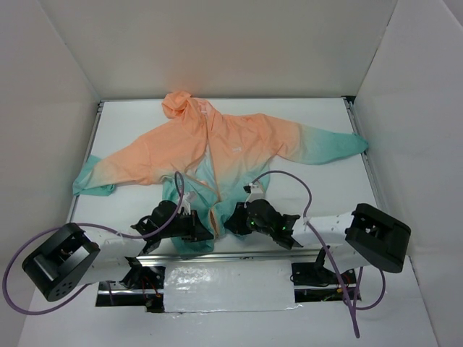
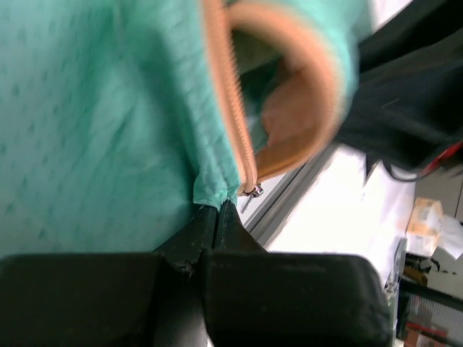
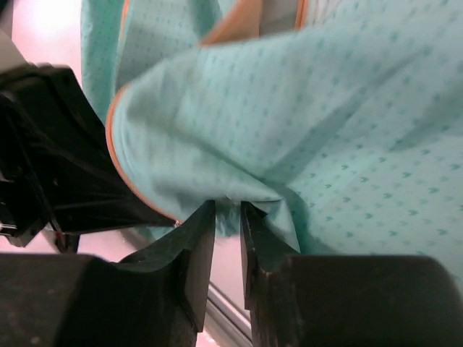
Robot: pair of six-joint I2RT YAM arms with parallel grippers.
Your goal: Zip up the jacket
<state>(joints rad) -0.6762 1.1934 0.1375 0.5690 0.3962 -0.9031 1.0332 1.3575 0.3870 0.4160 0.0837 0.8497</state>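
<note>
The jacket (image 1: 239,148) lies flat on the white table, its peach hood far from me and its teal hem toward me, the front open at the bottom. My left gripper (image 1: 205,230) is shut on the teal hem corner (image 2: 213,189) just beside the lower end of the orange zipper (image 2: 233,108); a small metal zipper end (image 2: 253,190) shows beside it. My right gripper (image 1: 230,223) stands right of it, its fingers (image 3: 199,231) narrowly apart and around a fold of the other teal hem (image 3: 231,206).
White walls enclose the table (image 1: 325,195) on three sides. A metal rail (image 2: 289,199) runs along the near table edge under the hem. The right arm's black body (image 2: 405,94) is close to the left gripper. Purple cables (image 1: 289,177) loop over the jacket.
</note>
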